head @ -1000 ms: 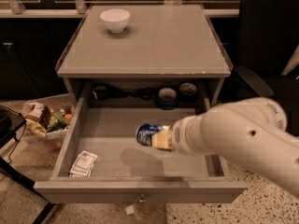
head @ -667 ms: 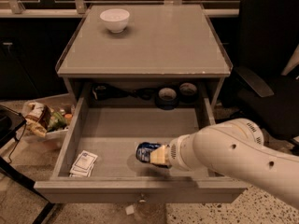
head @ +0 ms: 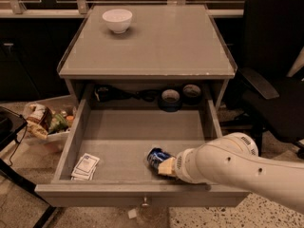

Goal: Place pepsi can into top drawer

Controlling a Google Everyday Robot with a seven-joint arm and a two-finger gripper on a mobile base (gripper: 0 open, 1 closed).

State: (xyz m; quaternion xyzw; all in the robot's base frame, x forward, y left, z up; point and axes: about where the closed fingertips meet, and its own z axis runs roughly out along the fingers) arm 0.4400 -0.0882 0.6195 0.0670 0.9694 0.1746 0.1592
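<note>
Down and forward since a second ago: hand [head: 166, 166] now low inside the top drawer [head: 95, 194], near its front right. Pepsi can [head: 156, 156] sits at its tip, toward the drawer's middle, long axis slanting back-left, on or just over the floor. Gripping or released, cannot tell. Paper sachets [head: 85, 166] lie well apart.

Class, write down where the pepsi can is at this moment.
The pepsi can is inside the open top drawer, near its front and right of centre in the camera view, right against the gripper and well right of the paper packets.
</note>
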